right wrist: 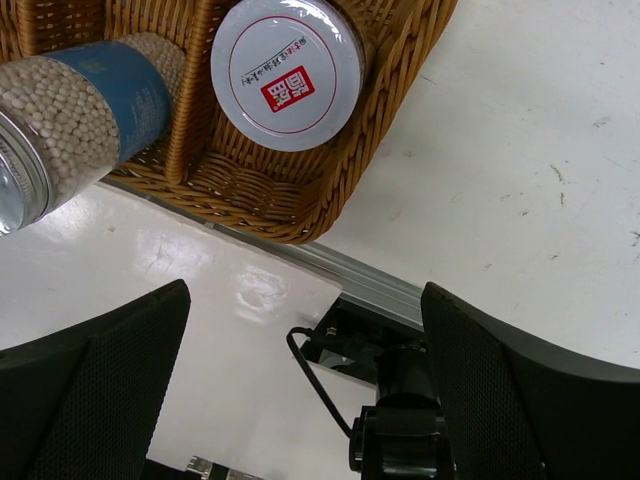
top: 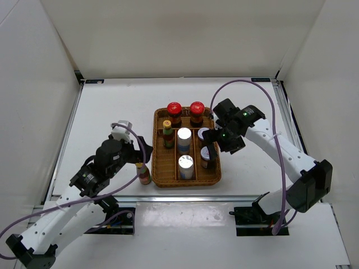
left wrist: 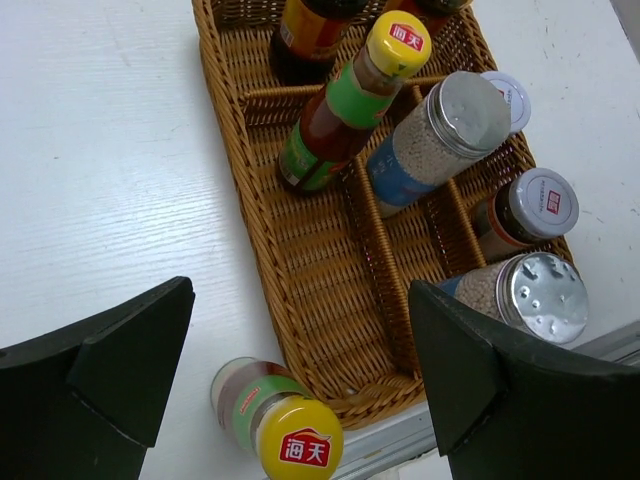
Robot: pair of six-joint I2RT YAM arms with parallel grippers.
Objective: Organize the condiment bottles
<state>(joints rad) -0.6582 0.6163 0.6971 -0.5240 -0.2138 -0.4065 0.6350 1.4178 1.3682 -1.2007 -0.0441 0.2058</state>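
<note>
1. Left wrist view, nearest: the left pincer (left wrist: pixel 300 300) stands wide and empty. Low between its jaws, touching neither, sits the slim yellow-capped bottle with a green neck band (left wrist: pixel 275 425), seen almost cap-on.
2. Top external view sets that bottle on the white counter (top: pixel 112 112), outside and just beside the near left corner of the brown wicker tray with compartments (top: pixel 162 168). It appears upright, long axis vertical, just below the left pincer and nearer the bases. The left arm is clearly the closer one, so the pick looks like its job.
3. Just beyond, the tray's left compartment is bare in its near half, and a matching slim bottle (left wrist: pixel 335 115) fills the far half. I judge the loose bottle needs lifting over the rim, rightward and away, into that gap.
4. Farther right, the near silver-capped jar (top: pixel 185 163) and the far silver-capped jar (top: pixel 184 136) hold the middle compartment. The right pincer (top: pixel 216 141), wide and holding nothing, hovers over a grey-capped bottle with a red mark (right wrist: pixel 288 75) in the right compartment.
5. Farthest, the left red-capped bottle (top: pixel 174 112) and the right red-capped bottle (top: pixel 197 112) line the back.
6. The left wrist view and the top external view both show the free gap plainly; the right wrist view misses the loose bottle altogether.
</note>
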